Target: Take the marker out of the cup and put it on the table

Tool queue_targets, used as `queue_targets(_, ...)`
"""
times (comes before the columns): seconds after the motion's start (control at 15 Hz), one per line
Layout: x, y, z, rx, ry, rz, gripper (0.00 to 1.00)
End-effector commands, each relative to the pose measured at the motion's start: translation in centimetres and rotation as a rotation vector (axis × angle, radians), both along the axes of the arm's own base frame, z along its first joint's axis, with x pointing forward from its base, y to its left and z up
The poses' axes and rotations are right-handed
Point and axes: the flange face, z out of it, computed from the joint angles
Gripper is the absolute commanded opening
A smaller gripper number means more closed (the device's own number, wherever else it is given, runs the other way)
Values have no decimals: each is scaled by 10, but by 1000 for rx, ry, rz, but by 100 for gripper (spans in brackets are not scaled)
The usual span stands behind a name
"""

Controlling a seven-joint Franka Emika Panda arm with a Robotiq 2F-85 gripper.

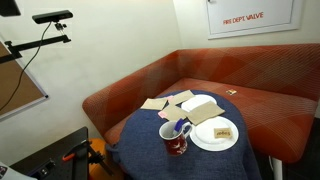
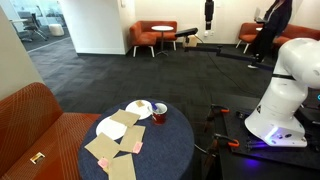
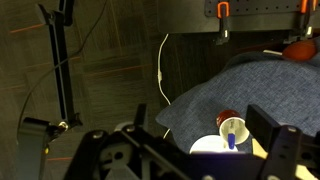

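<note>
The dark red cup (image 1: 175,137) stands upright on the round table (image 1: 150,150) with the dark blue cloth, next to a white plate. The blue and whitish marker (image 1: 181,127) stands in it, leaning on the rim. The cup also shows in an exterior view (image 2: 159,114). In the wrist view the cup (image 3: 229,126) with the marker (image 3: 231,140) lies far below, between my fingers. My gripper (image 3: 200,122) is open and empty, well away from the table (image 3: 255,85).
A white plate (image 1: 214,135) with a snack lies beside the cup. Cardboard pieces and papers (image 1: 190,103) cover the table's far side. An orange-red corner bench (image 1: 250,75) wraps around the table. The robot base (image 2: 285,95) stands on a black table top. A camera stand (image 3: 62,70) stands nearby.
</note>
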Motion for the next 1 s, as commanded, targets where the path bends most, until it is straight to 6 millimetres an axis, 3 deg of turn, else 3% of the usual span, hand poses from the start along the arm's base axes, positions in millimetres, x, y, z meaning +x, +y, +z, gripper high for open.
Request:
queue_targets(0.0, 4, 3, -8, -16, -40, 8, 100)
queue_targets(0.4, 18, 12, -53, -28, -153, 68, 100)
queue_targets(0.93, 42, 26, -142, 17, -229, 115, 100)
